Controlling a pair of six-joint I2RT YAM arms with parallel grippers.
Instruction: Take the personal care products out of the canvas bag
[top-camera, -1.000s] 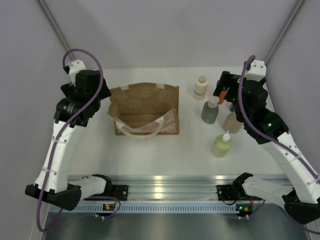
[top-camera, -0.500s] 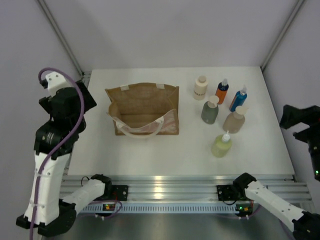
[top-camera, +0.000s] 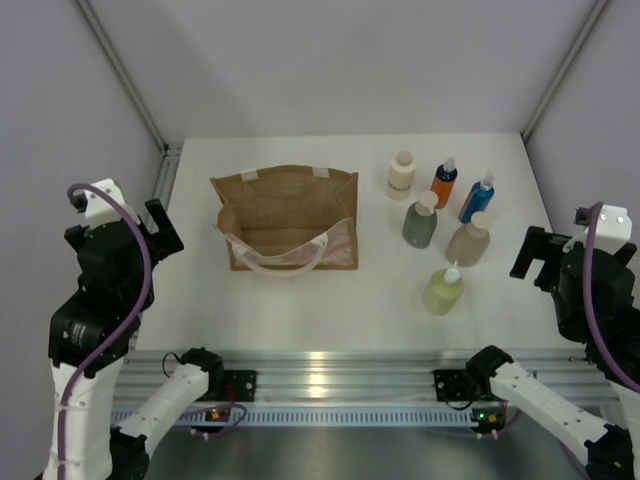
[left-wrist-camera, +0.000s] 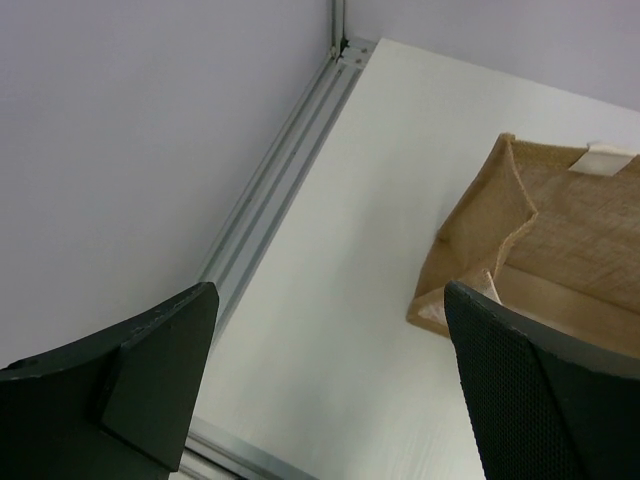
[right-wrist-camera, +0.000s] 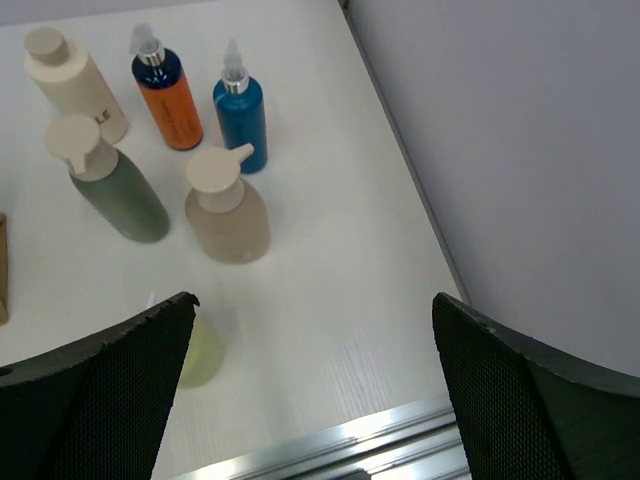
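I see a white table (top-camera: 300, 300) boxed in by plain pale grey panels: the back wall (top-camera: 340, 60), the left wall (left-wrist-camera: 150, 130) and the right wall (right-wrist-camera: 520, 130). Thin metal struts (top-camera: 120, 75) slant up the two back corners. An aluminium rail (top-camera: 330, 365) spans the table's near edge, with a bright glare at its middle. A ribbed channel (left-wrist-camera: 275, 215) lines the left edge. The light is soft and even. Below the rail lies a dull grey floor (top-camera: 330, 455).

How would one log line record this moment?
six bottles on table | canvas bag: none seen inside | left gripper open, empty | right gripper open, empty
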